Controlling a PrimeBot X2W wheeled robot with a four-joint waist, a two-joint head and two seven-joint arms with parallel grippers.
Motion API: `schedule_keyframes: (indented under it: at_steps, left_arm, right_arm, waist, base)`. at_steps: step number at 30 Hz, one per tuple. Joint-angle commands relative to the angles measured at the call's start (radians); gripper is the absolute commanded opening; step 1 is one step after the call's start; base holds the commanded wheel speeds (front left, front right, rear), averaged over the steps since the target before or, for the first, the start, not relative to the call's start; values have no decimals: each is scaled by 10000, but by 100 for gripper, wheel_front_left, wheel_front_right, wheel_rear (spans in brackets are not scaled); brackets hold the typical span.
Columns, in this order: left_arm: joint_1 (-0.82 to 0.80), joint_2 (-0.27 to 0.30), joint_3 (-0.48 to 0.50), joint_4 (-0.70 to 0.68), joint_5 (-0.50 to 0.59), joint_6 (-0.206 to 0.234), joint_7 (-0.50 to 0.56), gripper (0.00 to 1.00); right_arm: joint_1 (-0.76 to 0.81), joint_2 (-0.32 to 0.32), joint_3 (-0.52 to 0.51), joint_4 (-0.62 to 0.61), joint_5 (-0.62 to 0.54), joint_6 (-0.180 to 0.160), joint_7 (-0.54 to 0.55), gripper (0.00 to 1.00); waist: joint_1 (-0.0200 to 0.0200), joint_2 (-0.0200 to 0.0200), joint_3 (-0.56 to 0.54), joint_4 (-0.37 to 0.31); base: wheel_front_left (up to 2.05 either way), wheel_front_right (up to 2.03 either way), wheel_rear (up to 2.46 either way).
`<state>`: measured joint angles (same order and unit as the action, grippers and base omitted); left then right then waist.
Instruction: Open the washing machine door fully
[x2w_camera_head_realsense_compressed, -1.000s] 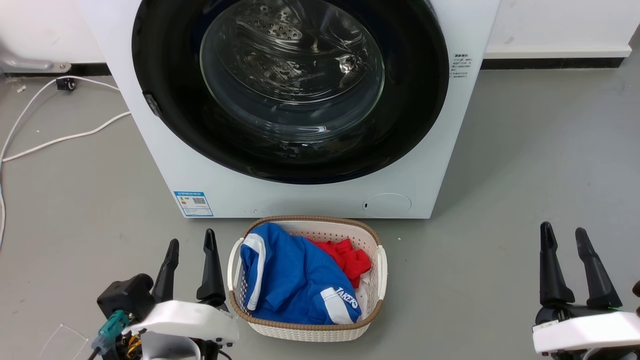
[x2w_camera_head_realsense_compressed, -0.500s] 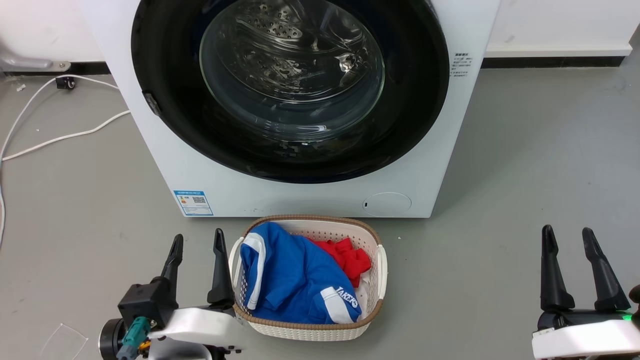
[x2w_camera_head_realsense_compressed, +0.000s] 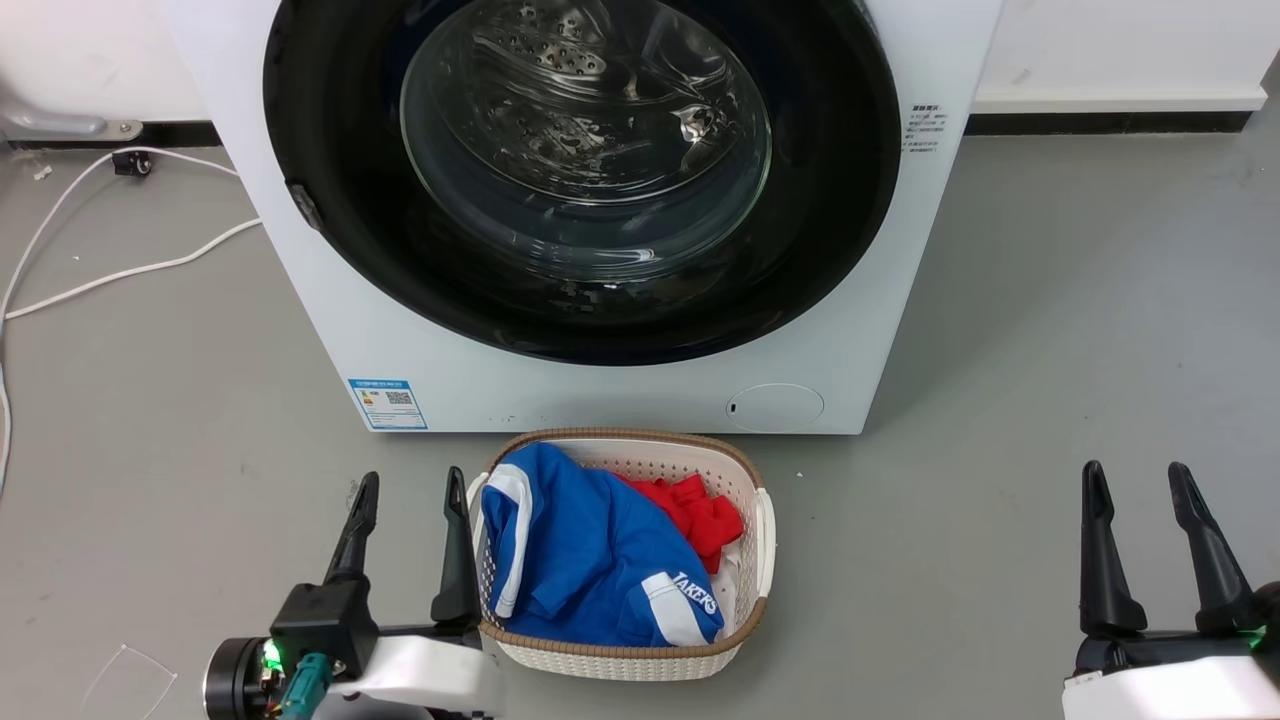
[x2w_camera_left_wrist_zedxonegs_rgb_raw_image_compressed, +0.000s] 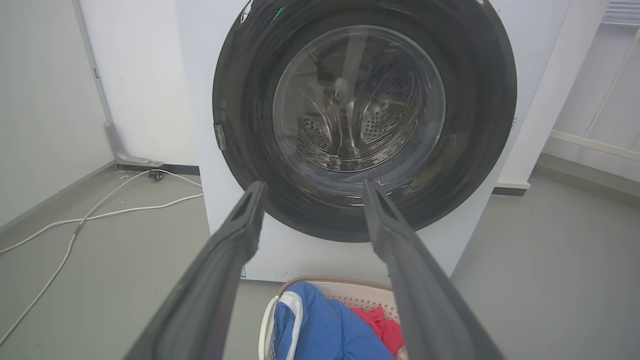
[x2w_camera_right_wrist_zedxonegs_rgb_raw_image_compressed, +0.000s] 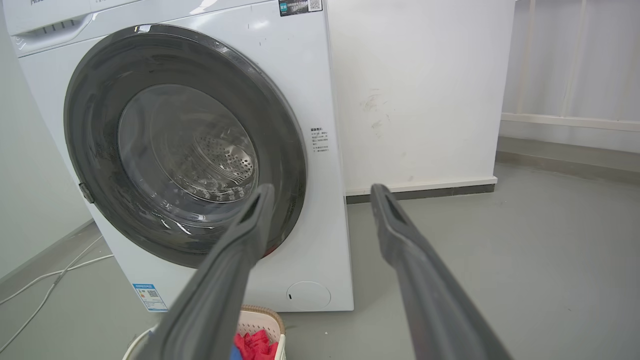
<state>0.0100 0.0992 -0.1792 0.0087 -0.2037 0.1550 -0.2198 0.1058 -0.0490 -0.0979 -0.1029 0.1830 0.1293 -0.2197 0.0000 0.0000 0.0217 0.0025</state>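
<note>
grey floor (x2w_camera_head_realsense_compressed: 1050, 350) runs to a white wall on the far side, with a white cable (x2w_camera_head_realsense_compressed: 130, 270) lying across it at far left. the washing machine (x2w_camera_head_realsense_compressed: 620, 395) stands at far centre, facing the robot. the washing machine door (x2w_camera_head_realsense_compressed: 330, 230) is shut, flush with the white front. its clear glass bowl (x2w_camera_head_realsense_compressed: 585, 140) shows the perforated drum behind. a small catch (x2w_camera_head_realsense_compressed: 305, 208) sits on the door's left rim, so the hinge is judged to be on the right and the door should swing out to the right.

a wicker-rimmed laundry basket (x2w_camera_head_realsense_compressed: 766, 540) sits on the floor just in front of the machine, holding a blue jersey (x2w_camera_head_realsense_compressed: 580, 560) and a red garment (x2w_camera_head_realsense_compressed: 700, 515). this position suits loading, but it may lie below the door's swing. clearance cannot be told.

the left gripper (x2w_camera_head_realsense_compressed: 412, 478) hovers just beside the basket's left rim, fingers apart and holding nothing. in the left wrist view it is aimed at the lower door. the right gripper (x2w_camera_head_realsense_compressed: 1136, 469) hangs at near right, well apart from the basket, fingers likewise spread and empty. opening has not yet begun. the left gripper is the nearer one to the catch.
</note>
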Motion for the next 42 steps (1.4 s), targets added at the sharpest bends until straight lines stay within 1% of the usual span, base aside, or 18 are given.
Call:
schedule_keyframes:
  at_steps: [1,9,22,30,42]
  left_arm:
    - [35,6,4,-14,208,5,-82,100]
    - [155,-81,57,177,911,-50,-256,100]
    - [265,-261,154,348,1678,-114,-472,100]
    - [286,-351,391,538,1545,-302,-459,100]
    - [360,-453,558,761,1615,-392,-459,100]
  right_arm:
    - [81,-21,-15,-116,-200,23,-90,100]
    - [209,-21,-20,-152,-683,22,-254,100]
    - [406,-20,-2,-208,-1247,13,-462,100]
    - [414,-20,153,-14,-688,13,-458,100]
    - [444,-18,195,245,-244,13,-458,100]
  waist:
    - [0,0,3,0]
    - [0,0,7,-17]
    - [0,0,-28,-3]
    - [0,0,-61,-5]
    - [0,0,-37,36]
  base:
    - [0,0,0]
    - [0,0,0]
    - [0,0,0]
    - [0,0,0]
    - [0,0,0]
